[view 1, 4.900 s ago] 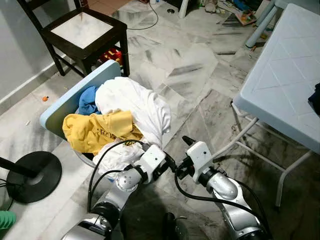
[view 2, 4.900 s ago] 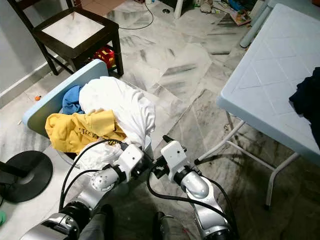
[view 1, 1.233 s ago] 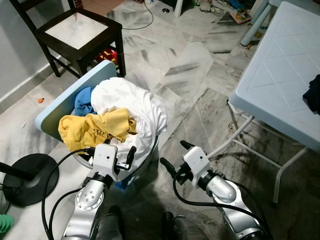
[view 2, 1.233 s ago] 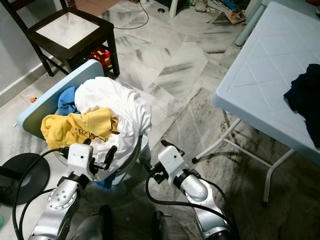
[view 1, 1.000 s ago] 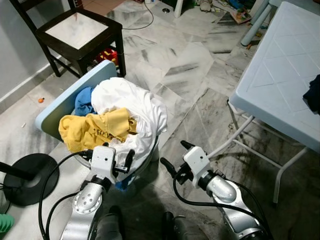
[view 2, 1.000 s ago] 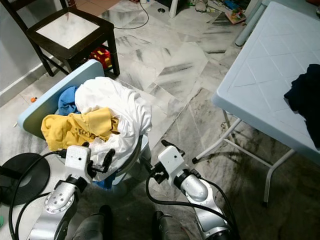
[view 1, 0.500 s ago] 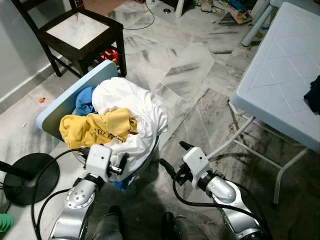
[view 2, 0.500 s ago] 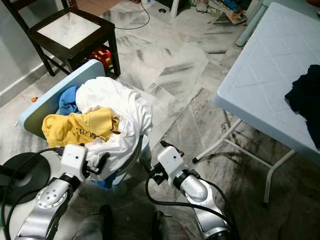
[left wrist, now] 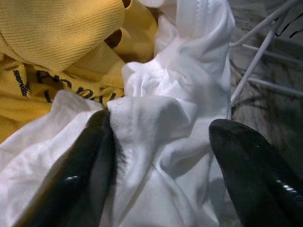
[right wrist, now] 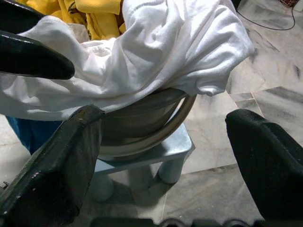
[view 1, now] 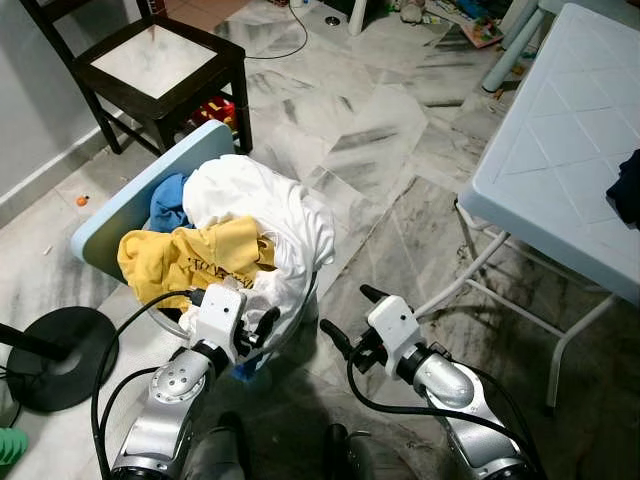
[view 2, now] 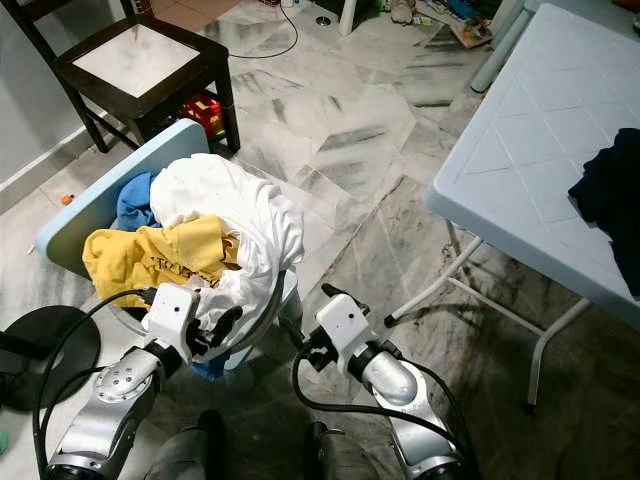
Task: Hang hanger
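I am resting the left gripper (left wrist: 156, 156) against the white garment (view 1: 270, 215), its two black fingers spread with a bunched fold of that cloth lying between them, not yet pinched. I am reaching there, I judge, to dig through the pile, since no hanger is showing among the clothes. Just across from it I am holding the right gripper (view 1: 345, 317) low beside the laundry basin (right wrist: 156, 130), its fingers wide apart on nothing, ready to help. The basin is sitting on a small pale-blue stool (right wrist: 177, 146), heaped over its rim. The yellow shirt (view 1: 185, 260) is carrying dark printed letters, too creased to read. A dark garment (view 2: 608, 190) is lying on the white table (view 2: 520, 140), well apart.
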You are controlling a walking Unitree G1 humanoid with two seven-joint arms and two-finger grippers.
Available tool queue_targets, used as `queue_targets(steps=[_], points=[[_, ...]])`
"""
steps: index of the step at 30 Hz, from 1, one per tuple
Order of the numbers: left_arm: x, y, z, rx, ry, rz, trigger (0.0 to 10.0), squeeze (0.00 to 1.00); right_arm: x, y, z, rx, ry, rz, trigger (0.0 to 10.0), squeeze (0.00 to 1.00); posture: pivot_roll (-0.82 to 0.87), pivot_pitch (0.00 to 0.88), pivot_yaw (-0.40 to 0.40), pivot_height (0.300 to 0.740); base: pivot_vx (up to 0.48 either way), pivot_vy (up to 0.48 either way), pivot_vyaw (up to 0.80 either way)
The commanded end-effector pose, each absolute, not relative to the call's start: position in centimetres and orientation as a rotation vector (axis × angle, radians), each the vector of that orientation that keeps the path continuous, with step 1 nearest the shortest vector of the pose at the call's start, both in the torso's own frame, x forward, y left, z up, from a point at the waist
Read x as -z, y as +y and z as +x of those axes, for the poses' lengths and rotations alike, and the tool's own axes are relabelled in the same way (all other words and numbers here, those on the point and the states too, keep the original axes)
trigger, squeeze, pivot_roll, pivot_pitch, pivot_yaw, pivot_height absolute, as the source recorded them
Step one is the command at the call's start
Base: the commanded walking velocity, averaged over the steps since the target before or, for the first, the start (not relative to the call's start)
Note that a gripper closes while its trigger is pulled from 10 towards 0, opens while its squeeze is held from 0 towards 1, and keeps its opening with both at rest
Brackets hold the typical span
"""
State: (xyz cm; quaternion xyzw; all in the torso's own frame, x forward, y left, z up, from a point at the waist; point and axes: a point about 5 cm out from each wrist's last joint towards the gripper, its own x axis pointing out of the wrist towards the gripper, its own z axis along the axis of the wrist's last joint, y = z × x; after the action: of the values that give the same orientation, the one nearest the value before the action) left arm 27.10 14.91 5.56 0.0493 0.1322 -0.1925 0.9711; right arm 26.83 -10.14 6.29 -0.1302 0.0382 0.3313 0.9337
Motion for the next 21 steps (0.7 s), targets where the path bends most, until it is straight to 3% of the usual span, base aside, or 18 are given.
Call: queue_targets(steps=[1,16,21], points=[[-4.8,14.7,26.6,0.39,0.298,0.106,0.0,0.0,-5.7,-10.8,26.5,-0.667,0.11,-0.271,10.0,0.0,0.02,0.262,-0.102,0.74,0.0,0.0,0.0],[-2.8,13.6,24.4,0.406,0.418,0.168,0.0,0.0,-5.6,-10.9,26.6,-0.673,0.118,-0.292,10.0,0.0,0.02,0.262,-0.113,0.74,0.0,0.0,0.0],[-2.9,13.6,24.3,0.395,0.378,0.195,0.0,0.0,-5.5,-10.9,26.7,-0.673,0.122,-0.294,10.0,0.0,0.02,0.264,-0.115,0.74,0.0,0.0,0.0]])
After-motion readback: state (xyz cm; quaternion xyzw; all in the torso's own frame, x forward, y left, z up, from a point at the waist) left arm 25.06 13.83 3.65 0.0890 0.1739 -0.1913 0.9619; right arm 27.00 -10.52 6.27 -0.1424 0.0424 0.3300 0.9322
